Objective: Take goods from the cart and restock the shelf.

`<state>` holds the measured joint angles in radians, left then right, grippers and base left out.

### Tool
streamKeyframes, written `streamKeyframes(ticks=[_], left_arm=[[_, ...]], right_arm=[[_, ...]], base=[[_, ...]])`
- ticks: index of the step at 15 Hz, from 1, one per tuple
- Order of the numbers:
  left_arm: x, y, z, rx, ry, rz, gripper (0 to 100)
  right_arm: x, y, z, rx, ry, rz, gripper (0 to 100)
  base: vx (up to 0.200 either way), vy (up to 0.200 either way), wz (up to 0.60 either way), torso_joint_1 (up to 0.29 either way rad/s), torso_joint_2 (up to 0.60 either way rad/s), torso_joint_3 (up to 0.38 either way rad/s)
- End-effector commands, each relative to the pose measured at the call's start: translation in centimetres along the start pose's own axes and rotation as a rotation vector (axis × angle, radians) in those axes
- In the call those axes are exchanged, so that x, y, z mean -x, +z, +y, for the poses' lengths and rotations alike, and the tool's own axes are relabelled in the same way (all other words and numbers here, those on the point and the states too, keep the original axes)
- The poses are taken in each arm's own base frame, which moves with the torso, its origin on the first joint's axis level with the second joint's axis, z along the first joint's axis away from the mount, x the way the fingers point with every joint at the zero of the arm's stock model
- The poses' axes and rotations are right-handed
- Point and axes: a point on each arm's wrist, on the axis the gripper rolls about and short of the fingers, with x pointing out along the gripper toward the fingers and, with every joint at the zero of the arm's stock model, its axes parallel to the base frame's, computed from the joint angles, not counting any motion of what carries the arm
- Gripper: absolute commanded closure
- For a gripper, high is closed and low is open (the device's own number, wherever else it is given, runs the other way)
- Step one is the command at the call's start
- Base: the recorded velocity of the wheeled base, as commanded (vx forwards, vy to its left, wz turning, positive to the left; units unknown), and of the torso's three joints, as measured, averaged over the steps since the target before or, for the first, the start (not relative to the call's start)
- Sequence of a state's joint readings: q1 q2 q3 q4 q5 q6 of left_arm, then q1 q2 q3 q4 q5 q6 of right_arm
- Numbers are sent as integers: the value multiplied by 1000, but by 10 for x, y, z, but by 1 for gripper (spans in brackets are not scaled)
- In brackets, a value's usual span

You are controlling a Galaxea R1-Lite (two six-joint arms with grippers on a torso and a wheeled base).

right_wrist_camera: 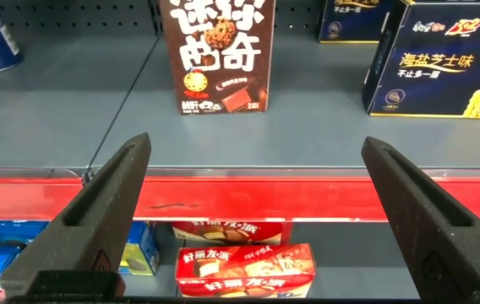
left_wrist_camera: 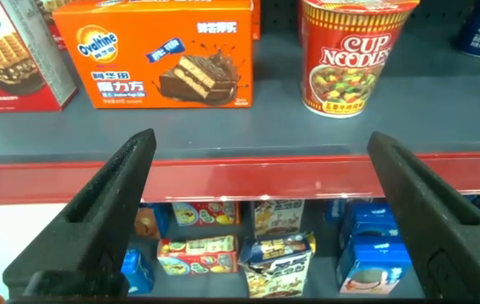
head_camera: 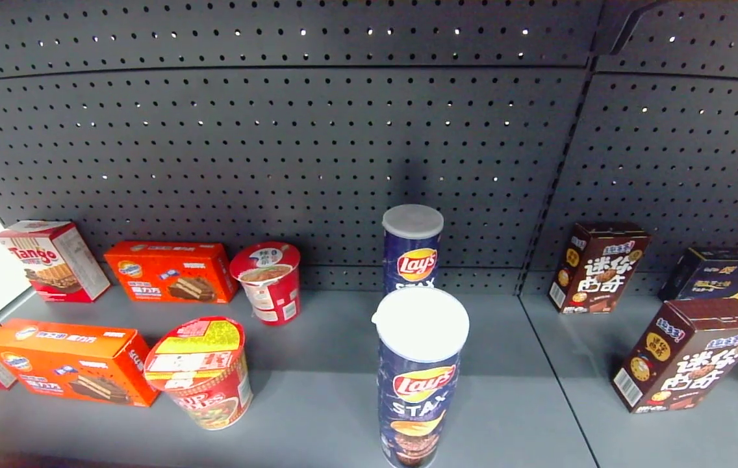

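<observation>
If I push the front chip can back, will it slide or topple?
The front chip can is tall, narrow and upright, so a high push would probably tip it; push low. Being round, it would likely roll once down. The rear can stands behind it and might get knocked.

left claw point(left_wrist_camera: 261, 139) and right claw point(right_wrist_camera: 256, 142) gape wide.

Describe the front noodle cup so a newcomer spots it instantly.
On the grey shelf, look left of the front blue chip can. The front noodle cup stands near the shelf edge beside an orange box; unlike the rear cup with its red-and-white lid, its lid is largely yellow.
</observation>
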<state>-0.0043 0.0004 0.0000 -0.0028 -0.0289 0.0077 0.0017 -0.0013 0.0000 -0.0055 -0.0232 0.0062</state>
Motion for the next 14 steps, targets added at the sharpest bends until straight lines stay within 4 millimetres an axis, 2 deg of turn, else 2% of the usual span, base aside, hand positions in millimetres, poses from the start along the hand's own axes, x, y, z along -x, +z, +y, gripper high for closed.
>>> streamKeyframes(ticks=[1, 14], left_arm=[[0, 0, 0, -2, -1, -1, 0], [0, 0, 0, 6, 13, -1, 0]], right_arm=[[0, 0, 0, 0, 0, 1, 0], [0, 0, 0, -5, 0, 1, 0]], base=[[0, 0, 0, 0, 0, 0], [0, 0, 0, 0, 0, 0]])
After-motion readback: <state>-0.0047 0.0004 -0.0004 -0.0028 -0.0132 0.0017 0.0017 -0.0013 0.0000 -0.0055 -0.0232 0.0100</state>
